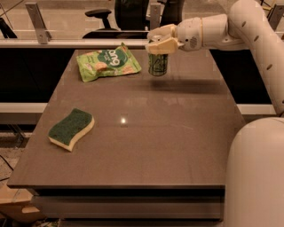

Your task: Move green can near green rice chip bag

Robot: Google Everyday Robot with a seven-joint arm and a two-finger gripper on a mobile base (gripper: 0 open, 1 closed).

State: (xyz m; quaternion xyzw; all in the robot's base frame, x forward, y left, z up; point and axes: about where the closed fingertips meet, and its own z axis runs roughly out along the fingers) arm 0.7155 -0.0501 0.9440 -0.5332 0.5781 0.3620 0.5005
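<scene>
The gripper (159,44) is seen over the far side of the table (177,146), a little right of centre, carried in from the right by the white arm (213,31); its pale fingers are closed about the top of the green can (158,66), which is held upright. The can is found just to the right of the green rice chip bag (108,62), with a narrow strip of bare table between them. Whether the can's base is resting on the surface or is held slightly above it cannot be told with certainty, though a dark shadow is cast on the table beside it. The bag is laid flat toward the far left corner, its white lettering turned upward. A green-and-yellow sponge (71,128) is placed near the left edge, well apart from both can and bag; a black office chair (128,11) is seen behind the table; the robot's white base (257,177) is seen at the lower right.
</scene>
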